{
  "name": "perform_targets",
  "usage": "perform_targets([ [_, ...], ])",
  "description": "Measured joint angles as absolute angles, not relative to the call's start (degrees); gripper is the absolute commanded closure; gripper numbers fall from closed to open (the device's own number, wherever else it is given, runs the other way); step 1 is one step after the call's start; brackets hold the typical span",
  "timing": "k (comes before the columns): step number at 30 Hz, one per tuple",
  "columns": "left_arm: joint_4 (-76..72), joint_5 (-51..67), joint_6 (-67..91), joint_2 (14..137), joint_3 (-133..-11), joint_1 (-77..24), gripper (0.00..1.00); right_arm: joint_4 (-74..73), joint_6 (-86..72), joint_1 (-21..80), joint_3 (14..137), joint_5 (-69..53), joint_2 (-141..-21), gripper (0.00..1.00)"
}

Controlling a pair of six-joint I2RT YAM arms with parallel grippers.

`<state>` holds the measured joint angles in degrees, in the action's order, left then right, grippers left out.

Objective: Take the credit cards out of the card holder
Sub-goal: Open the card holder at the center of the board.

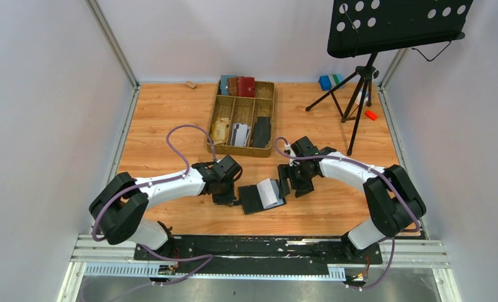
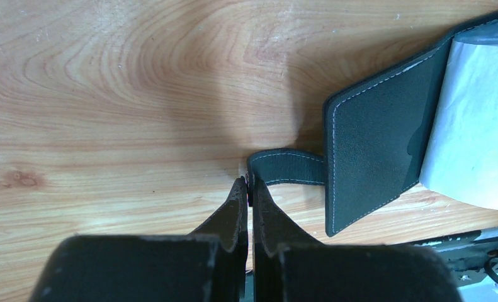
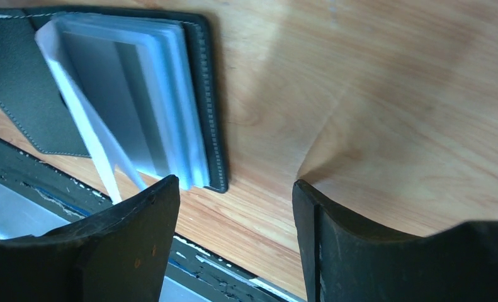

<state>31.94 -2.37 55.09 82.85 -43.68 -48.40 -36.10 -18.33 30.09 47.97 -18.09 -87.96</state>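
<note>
The black card holder (image 1: 252, 199) lies open on the wooden table between my arms, its grey-blue sleeve pages (image 1: 270, 192) fanned up. My left gripper (image 1: 233, 201) is shut on its closure tab (image 2: 287, 167) at the holder's left edge; the wrist view shows the fingertips (image 2: 249, 185) pinching the tab's end beside the black flap (image 2: 372, 157). My right gripper (image 1: 290, 187) is open and empty just right of the holder; its wrist view (image 3: 235, 184) shows the pages (image 3: 126, 100) ahead to the left. A few light grey credit cards (image 1: 238, 134) lie in the tray. Cards inside the sleeves cannot be made out.
A wooden compartment tray (image 1: 266, 151) stands behind the holder with blue, brown and red wallets (image 1: 237, 85), a tan item (image 1: 220, 130) and a long black flat piece (image 1: 261, 131). A music-stand tripod (image 1: 358, 100) stands at the back right. A black rail (image 1: 259, 246) runs along the near edge.
</note>
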Motion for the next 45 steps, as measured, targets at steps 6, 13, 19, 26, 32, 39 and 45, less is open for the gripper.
perform_targets([
  [6,31.4,-1.1,54.8,83.0,-43.7,-48.4,1.00,-35.2,-18.6,33.8,49.6,-19.6,-88.6,0.32],
  [13,29.4,1.2,54.8,83.4,-43.7,-48.7,1.00,-33.8,-19.6,38.0,51.5,-21.2,-88.6,0.34],
  [19,26.9,2.9,54.7,83.4,-43.7,-48.7,0.96,-32.0,-19.9,40.7,51.5,-22.2,-88.6,0.38],
  [26,21.3,4.9,54.7,80.7,-42.4,-48.7,0.82,-31.8,-20.3,42.3,51.7,-22.6,-89.4,0.61],
  [32,16.9,5.7,55.3,77.2,-40.5,-48.7,0.79,-31.0,-21.3,42.4,51.9,-23.6,-92.1,0.87],
  [39,12.6,7.4,56.5,75.9,-37.6,-48.7,0.55,-30.6,-22.1,42.4,53.0,-24.7,-95.6,0.93],
  [45,8.3,9.5,58.4,75.2,-34.4,-48.7,0.48,-30.4,-22.4,42.4,53.3,-25.2,-97.2,1.00],
])
